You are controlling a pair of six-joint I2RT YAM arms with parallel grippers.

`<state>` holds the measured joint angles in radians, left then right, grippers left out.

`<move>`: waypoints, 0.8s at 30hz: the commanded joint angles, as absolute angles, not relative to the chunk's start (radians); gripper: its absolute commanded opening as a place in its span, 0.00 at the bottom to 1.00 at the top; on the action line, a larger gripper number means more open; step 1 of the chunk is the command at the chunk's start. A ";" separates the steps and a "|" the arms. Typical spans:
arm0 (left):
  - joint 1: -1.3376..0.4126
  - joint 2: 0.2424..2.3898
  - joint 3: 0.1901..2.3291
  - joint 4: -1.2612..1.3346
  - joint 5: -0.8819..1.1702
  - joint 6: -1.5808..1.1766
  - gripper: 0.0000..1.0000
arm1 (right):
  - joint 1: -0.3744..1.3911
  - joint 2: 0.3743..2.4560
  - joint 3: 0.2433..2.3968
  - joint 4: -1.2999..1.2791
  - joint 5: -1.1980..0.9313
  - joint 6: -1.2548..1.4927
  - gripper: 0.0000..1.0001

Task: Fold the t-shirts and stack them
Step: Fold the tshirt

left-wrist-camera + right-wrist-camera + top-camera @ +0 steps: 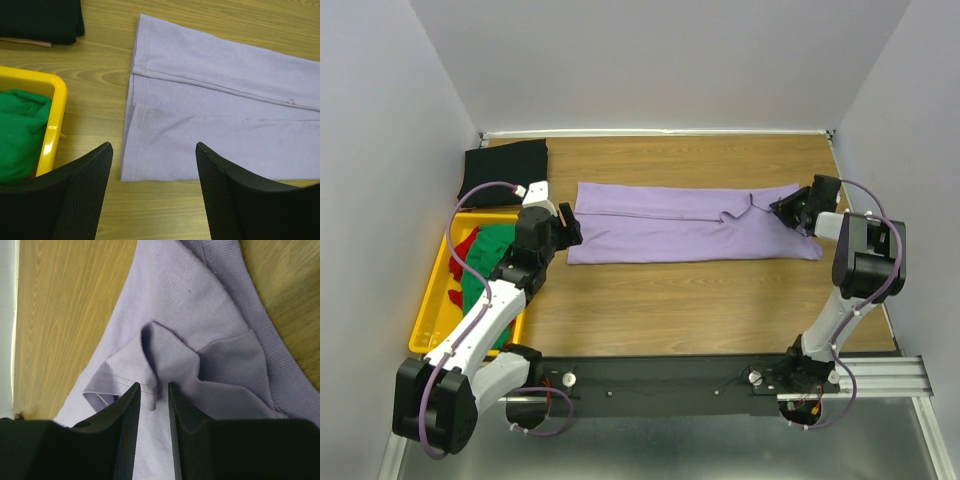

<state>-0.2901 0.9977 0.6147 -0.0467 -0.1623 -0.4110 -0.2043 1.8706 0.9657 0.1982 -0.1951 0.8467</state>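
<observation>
Nearest the lens, the left gripper (152, 147) hung with jaws wide apart, empty, over the lower left corner of the large lavender-purple cloth t-shirt (690, 225), folded into a long band across the wooden table (670, 310). At its right end the right gripper (154, 387) was closing on a raised fold of it. A black cloth t-shirt (505, 172) lay folded at upper left; a green cloth t-shirt (485, 265) and a red cloth t-shirt (466, 246) sat in the yellow plastic crate (428, 305) at left.

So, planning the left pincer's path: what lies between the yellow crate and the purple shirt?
Only bare wooden tabletop between the yellow crate and the purple shirt, seen in the left wrist view.
</observation>
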 commanded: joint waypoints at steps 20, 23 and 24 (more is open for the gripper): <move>-0.295 1.006 0.641 -0.037 -0.156 -0.399 0.75 | -0.236 1.881 1.057 0.137 -0.212 0.680 0.01; -0.295 1.008 0.641 -0.038 -0.156 -0.399 0.75 | -0.248 1.910 1.127 0.048 -0.207 0.608 0.01; -0.295 1.008 0.641 -0.038 -0.156 -0.397 0.75 | -0.250 1.914 1.150 0.035 -0.204 0.595 0.02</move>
